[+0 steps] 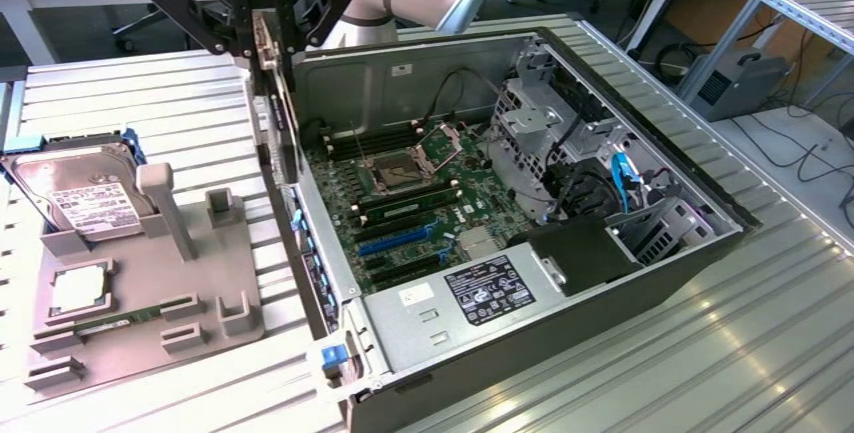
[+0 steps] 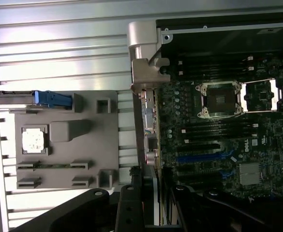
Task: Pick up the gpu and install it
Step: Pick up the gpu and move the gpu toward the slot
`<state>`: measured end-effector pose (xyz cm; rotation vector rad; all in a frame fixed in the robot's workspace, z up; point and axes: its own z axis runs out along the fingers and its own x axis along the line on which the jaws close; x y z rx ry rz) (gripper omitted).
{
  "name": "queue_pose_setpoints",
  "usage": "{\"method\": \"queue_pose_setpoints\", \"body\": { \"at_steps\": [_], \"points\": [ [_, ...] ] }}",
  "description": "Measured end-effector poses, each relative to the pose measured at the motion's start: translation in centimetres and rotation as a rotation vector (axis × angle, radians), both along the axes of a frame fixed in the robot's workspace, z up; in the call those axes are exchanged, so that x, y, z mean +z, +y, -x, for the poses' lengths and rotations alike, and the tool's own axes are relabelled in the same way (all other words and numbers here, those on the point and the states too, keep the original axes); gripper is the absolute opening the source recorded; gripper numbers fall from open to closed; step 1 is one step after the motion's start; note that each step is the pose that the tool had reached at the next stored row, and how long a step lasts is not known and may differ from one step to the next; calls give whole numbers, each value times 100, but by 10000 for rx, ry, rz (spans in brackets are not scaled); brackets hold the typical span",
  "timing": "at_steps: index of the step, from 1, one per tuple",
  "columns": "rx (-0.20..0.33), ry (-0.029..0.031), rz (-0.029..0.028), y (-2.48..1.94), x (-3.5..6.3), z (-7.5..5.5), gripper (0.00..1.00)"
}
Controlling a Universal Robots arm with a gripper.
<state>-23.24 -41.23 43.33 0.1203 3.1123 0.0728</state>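
**Computer case (image 1: 574,343) lies open up front; gpu (image 1: 276,123) hangs on edge from the gripper (image 1: 271,45) behind**

Closest in the exterior view is the dark side wall of the computer case, which lies on its side on a ribbed metal table (image 1: 747,353). Just inside that wall sits a grey power supply (image 1: 414,318) with a black label. Beyond it the green motherboard (image 1: 441,208) covers the case floor, with its processor socket (image 1: 400,165) standing open. Toward the exterior view's right, a perforated metal drive cage (image 1: 534,123) stands among black leads and a blue cable (image 1: 621,178).

On the exterior view's left, beside the case, is a grey holder tray (image 1: 134,298). A square processor chip (image 1: 80,288) sits in one recess, and a narrow green memory stick (image 1: 110,325) lies in low slots near it. Farther back, a silver hard drive (image 1: 80,198) with a white label leans in the tray.

Farther still, the gripper's black fingers are clamped on the top edge of the gpu. The card hangs upright and edge-on, a thin dark slab. It hangs along the case wall nearest the tray, between tray and motherboard. I cannot tell whether it touches that wall. In the wrist view the computer's own silvery rear panel (image 2: 143,72) sits at the motherboard's edge, with connector ports along its length.
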Motion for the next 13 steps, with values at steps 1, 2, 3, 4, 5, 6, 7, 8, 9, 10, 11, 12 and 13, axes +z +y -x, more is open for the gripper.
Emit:
{"method": "queue_pose_setpoints", "body": {
  "at_steps": [1,2,3,4,5,6,7,8,9,10,11,12,13],
  "points": [
    [-1,0,0,0,0,-5,27],
    [-1,0,0,0,-1,-9,27],
    [-1,0,0,0,-1,-14,27],
    [0,0,1,0,-1,-19,27],
    [-1,0,1,0,-1,-24,27],
    [-1,0,0,0,-2,-28,27],
    [-1,0,0,0,-2,-32,27],
    [-1,0,1,0,-2,-37,27],
    [-1,0,1,0,-2,-41,27],
    [-1,-1,0,0,-3,-46,27],
    [0,0,1,0,-3,-53,27],
    [-1,-1,1,0,-4,-61,27],
    [-1,0,2,0,-3,-67,27]
  ]
}}
